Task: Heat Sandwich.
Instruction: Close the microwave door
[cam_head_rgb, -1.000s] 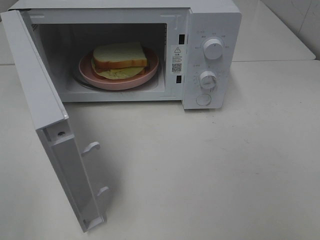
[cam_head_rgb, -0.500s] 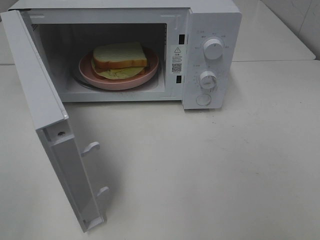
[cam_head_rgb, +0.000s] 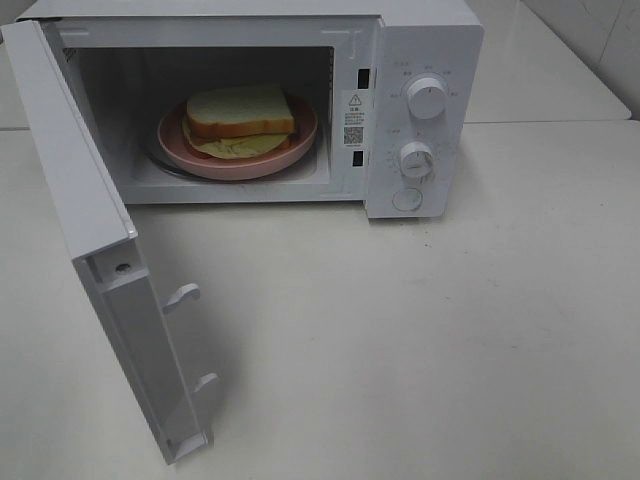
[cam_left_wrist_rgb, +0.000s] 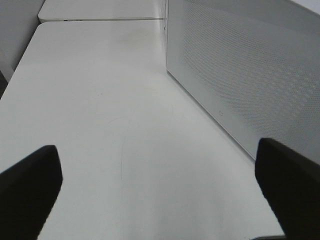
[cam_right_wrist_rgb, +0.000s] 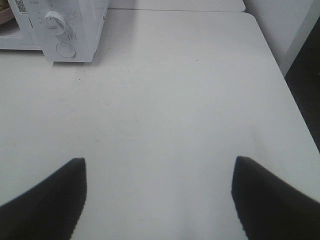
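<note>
The sandwich (cam_head_rgb: 240, 120), pale bread over a yellow and pinkish layer, lies on a round pink plate (cam_head_rgb: 300, 141) inside the white microwave (cam_head_rgb: 420, 40). The microwave's door (cam_head_rgb: 105, 260) hangs wide open toward the front left. Neither arm shows in the exterior high view. In the left wrist view my left gripper (cam_left_wrist_rgb: 160, 190) stands open over bare table, beside the door's perforated outer face (cam_left_wrist_rgb: 240, 75). In the right wrist view my right gripper (cam_right_wrist_rgb: 159, 197) is open above the table, with the microwave's knob panel (cam_right_wrist_rgb: 60, 30) far ahead of it.
Two dials (cam_head_rgb: 426, 98) and a round button (cam_head_rgb: 407, 199) sit on the microwave's right panel. The white table (cam_head_rgb: 450, 330) stretches in front and to the right. Its right edge (cam_right_wrist_rgb: 287, 85) drops off to a dark floor.
</note>
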